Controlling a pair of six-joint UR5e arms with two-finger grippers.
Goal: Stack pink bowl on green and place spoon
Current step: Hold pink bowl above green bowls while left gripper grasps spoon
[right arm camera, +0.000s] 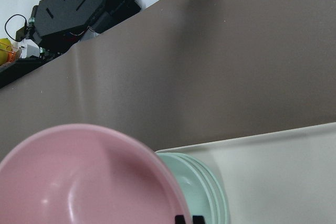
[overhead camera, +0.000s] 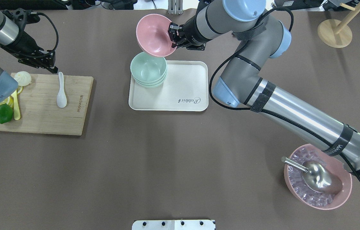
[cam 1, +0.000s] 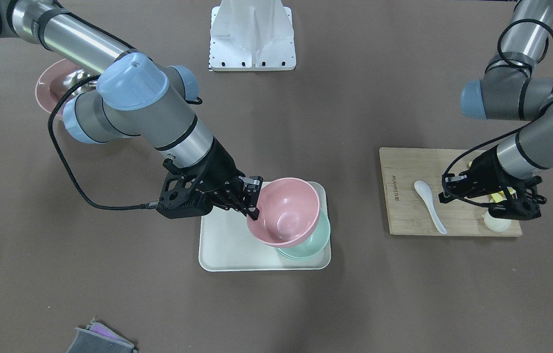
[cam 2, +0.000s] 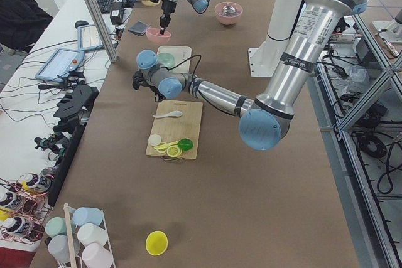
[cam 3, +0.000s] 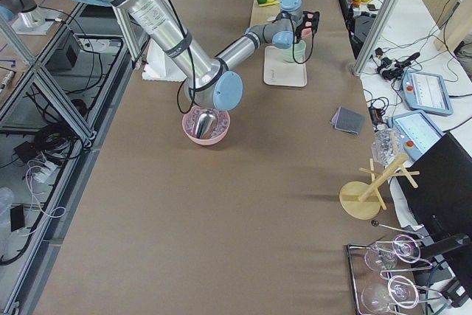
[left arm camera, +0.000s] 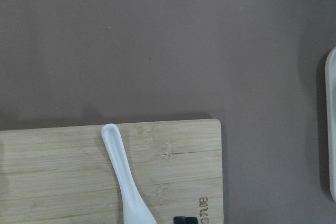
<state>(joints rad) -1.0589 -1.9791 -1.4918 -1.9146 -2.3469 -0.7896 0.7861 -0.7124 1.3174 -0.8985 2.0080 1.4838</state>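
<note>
Pink bowl (overhead camera: 154,35): tilted and off the table, clamped at its rim by the right gripper (overhead camera: 173,35), just above the stack of green bowls (overhead camera: 148,68). Contact between the two cannot be confirmed. The green bowls sit in a corner of the white tray (overhead camera: 183,92). Spoon (overhead camera: 61,91): lying flat on the wooden cutting board (overhead camera: 39,115), well apart from the tray. The left gripper (overhead camera: 52,66) hangs just above the spoon's handle end; its fingers are practically closed.
</note>
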